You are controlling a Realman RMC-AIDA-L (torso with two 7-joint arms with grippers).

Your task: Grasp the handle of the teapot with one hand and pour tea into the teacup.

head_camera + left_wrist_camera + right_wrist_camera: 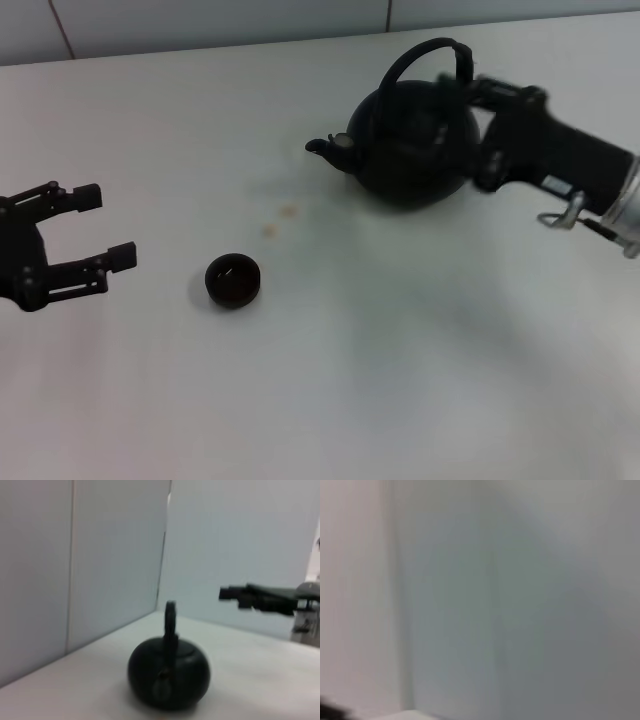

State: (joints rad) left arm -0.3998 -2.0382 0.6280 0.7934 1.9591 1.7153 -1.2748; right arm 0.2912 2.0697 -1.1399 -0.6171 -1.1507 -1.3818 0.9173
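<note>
The black teapot [415, 140] stands upright at the back right of the white table, its spout pointing left. Its arched handle [420, 52] rises over the lid. The left wrist view also shows the teapot [169, 672], with the handle [170, 617] seen edge-on. My right gripper [480, 95] is at the teapot's right side, at the height of the handle's right end. In the left wrist view the right gripper [225, 593] hangs apart from the handle. The small dark teacup [232, 280] sits left of centre. My left gripper [108, 228] is open and holds nothing, left of the teacup.
The white table [400, 350] spreads wide in front of the teapot and cup. Faint brownish stains [280, 220] mark it between them. A pale wall [200, 20] runs along the table's far edge. The right wrist view shows only that wall.
</note>
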